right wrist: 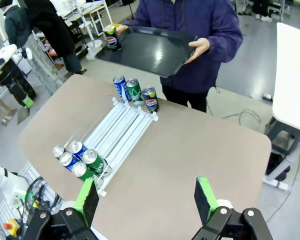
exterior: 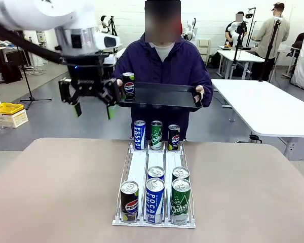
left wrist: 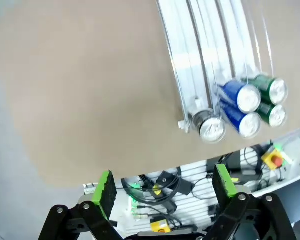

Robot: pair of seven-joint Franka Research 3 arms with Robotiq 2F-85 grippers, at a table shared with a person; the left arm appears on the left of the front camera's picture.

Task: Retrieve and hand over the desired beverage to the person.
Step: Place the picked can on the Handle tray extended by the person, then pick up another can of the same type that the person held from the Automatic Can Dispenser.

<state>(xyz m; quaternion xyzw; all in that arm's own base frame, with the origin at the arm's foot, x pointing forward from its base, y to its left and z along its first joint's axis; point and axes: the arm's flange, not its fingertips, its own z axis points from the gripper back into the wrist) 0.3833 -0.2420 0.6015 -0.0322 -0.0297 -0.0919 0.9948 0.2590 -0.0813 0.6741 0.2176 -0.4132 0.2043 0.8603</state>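
Pepsi can (exterior: 128,85) on the person's (exterior: 173,66) tray (exterior: 162,96)
My left end effector (exterior: 94,110) hangs wide open, empty, just left of the tray; my right end effector (right wrist: 146,197) is wide too, above the counter (right wrist: 200,150).

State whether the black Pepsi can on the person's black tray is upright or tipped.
Upright: the black Pepsi can stands on its base on the black tray.
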